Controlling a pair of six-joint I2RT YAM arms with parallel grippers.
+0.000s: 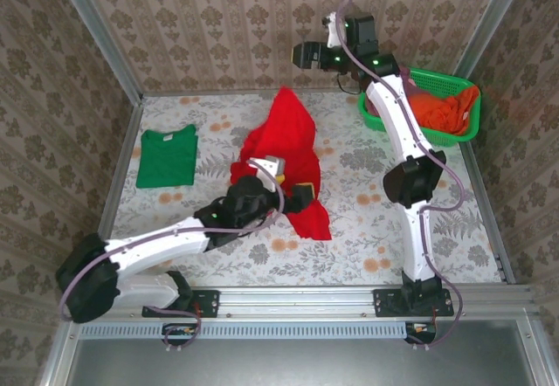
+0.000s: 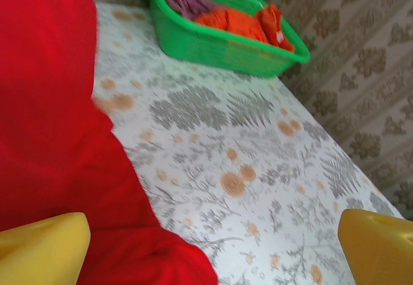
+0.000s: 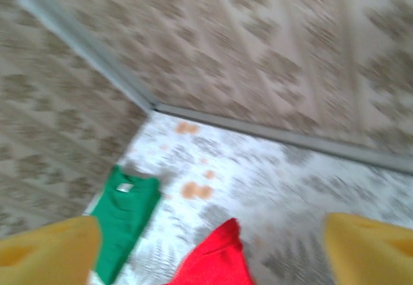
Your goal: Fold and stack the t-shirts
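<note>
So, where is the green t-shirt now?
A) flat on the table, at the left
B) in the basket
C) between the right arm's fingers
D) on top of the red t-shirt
A: the green t-shirt lies flat on the table at the left, apart from the red t-shirt and the green mesh basket.

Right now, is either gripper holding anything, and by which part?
Nothing looks held. The left gripper has its fingers wide apart beside the red shirt, and the right gripper is open above the shirt's raised peak.
</note>
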